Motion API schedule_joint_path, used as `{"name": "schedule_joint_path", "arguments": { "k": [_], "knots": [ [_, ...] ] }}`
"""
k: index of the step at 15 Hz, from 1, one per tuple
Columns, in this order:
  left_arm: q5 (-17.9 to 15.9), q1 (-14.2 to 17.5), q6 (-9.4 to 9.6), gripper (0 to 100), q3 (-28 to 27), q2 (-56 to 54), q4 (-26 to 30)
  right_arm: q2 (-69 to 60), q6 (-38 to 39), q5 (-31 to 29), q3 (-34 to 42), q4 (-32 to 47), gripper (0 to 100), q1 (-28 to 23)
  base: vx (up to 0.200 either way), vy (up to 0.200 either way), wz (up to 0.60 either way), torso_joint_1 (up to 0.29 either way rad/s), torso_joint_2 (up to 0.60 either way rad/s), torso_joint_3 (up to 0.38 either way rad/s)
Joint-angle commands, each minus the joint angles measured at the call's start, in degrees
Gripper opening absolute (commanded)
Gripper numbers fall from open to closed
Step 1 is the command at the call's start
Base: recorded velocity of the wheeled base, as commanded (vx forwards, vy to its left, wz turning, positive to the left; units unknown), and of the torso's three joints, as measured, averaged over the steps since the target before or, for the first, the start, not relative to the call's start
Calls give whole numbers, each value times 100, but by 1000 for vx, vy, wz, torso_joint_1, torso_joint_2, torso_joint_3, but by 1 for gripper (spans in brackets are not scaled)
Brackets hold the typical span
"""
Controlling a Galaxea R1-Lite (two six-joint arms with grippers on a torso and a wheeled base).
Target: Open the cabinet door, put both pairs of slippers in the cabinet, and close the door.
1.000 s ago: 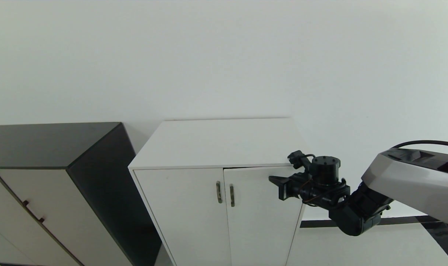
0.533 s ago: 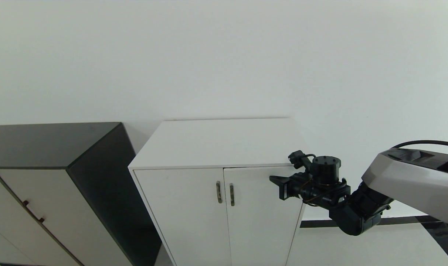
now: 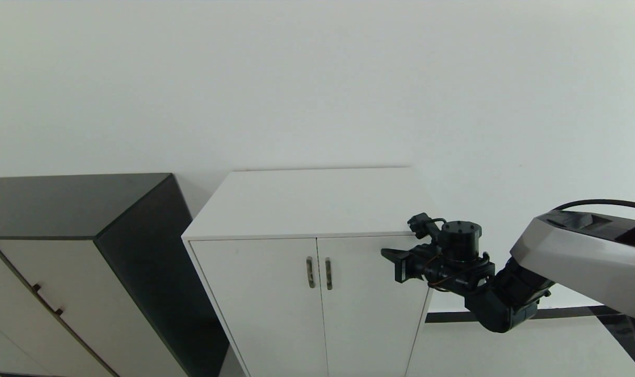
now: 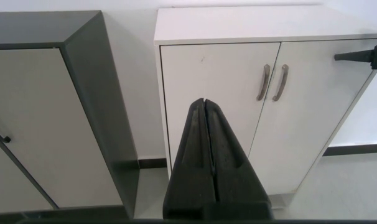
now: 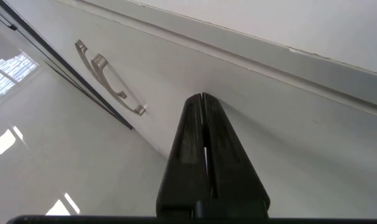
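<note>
White cabinet (image 3: pixel 307 201), both doors (image 3: pixel 260 309) shut, against a plain white wall (image 3: pixel 317 78), dark cabinet (image 3: pixel 139 251) beside it.
Your right gripper (image 3: pixel 388 255), fingers pressed together, points at the right door (image 3: pixel 370 314) near its top; your left gripper (image 4: pixel 205 102), likewise closed, hangs farther back.

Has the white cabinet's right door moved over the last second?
Yes. The right door has swung inward, flush with the fixed left door; the dark gap under the cabinet top has closed.
</note>
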Motion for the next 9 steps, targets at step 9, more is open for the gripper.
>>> {"name": "schedule_joint_path", "arguments": {
  "k": [9],
  "knots": [
    [1, 0, -1, 0, 0, 9, -4, 41, 2, 3, -53, 5, 0, -26, 0, 0, 0, 0, 0, 0]
  ]
}}
